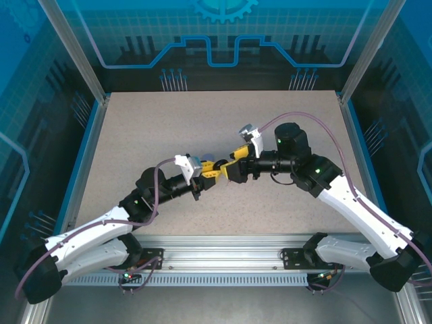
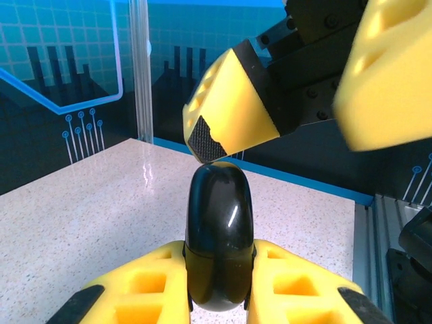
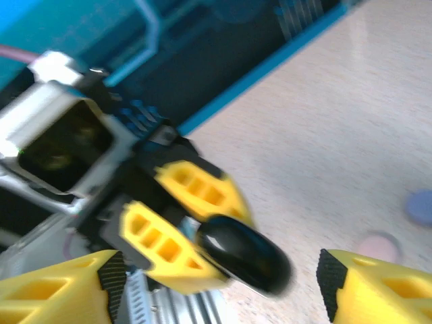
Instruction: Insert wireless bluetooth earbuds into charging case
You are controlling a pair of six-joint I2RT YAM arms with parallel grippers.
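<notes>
Over the speckled tabletop (image 1: 135,135), the left claw (image 2: 219,297) holds a glossy black charging case (image 2: 219,229) clamped in mid-air, the right claw (image 3: 221,287) stands spread open with one fingertip (image 2: 206,138) right at the case's top, and a blurred lilac blob (image 3: 422,206) and pinkish blob (image 3: 379,246) lie on the tabletop nearby.
</notes>
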